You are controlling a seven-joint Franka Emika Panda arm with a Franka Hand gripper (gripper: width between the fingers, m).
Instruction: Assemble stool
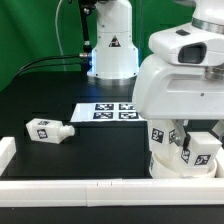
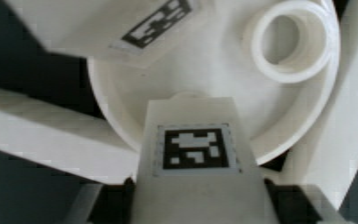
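Rail (image 1: 90, 186), white, runs along the table's (image 1: 110, 150) front edge. End effector (image 2: 197, 196) pinches a white tagged leg (image 2: 194, 145) between its fingers (image 2: 293, 200), tag facing the wrist camera. Held leg sits over the flat face of the round seat (image 2: 158, 85); contact unclear. Open socket (image 2: 286, 45) on the seat face, apart from the held leg. Seat (image 1: 163, 160) is by the front edge, near the corner at the exterior view's right. Loose leg (image 1: 50, 130) lies on its side near the opposite edge, well apart from the seat. Marker board (image 1: 110, 112) lies flat mid-table.
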